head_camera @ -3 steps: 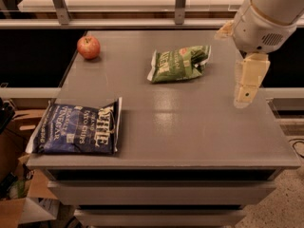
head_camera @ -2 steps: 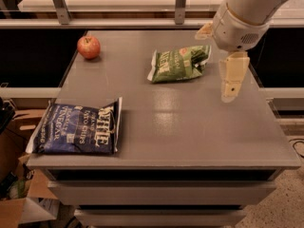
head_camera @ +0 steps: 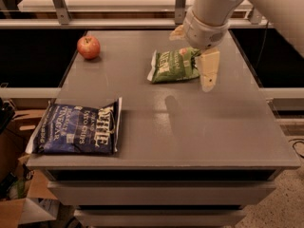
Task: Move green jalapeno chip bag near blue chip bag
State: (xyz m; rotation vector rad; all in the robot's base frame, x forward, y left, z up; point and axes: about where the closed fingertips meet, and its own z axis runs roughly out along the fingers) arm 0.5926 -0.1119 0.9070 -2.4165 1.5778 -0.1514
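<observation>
The green jalapeno chip bag (head_camera: 172, 66) lies crinkled on the grey table (head_camera: 190, 127), at the back, right of centre. The blue chip bag (head_camera: 76, 129) lies flat at the front left corner, its white lettering facing up. My gripper (head_camera: 191, 60) hangs over the green bag's right end. It is open, with one pale finger (head_camera: 209, 70) on the near right side of the bag and the other (head_camera: 177, 33) behind it. The bag's right end is partly hidden by the gripper. The two bags lie far apart.
A red apple (head_camera: 89, 47) sits at the back left of the table. A shelf rail with metal posts (head_camera: 179, 4) runs behind the table. Cardboard boxes (head_camera: 19, 208) stand on the floor at the lower left.
My gripper has moved left and toward the back, from off the green bag's right side to over its right end. The bags and apple have not moved.
</observation>
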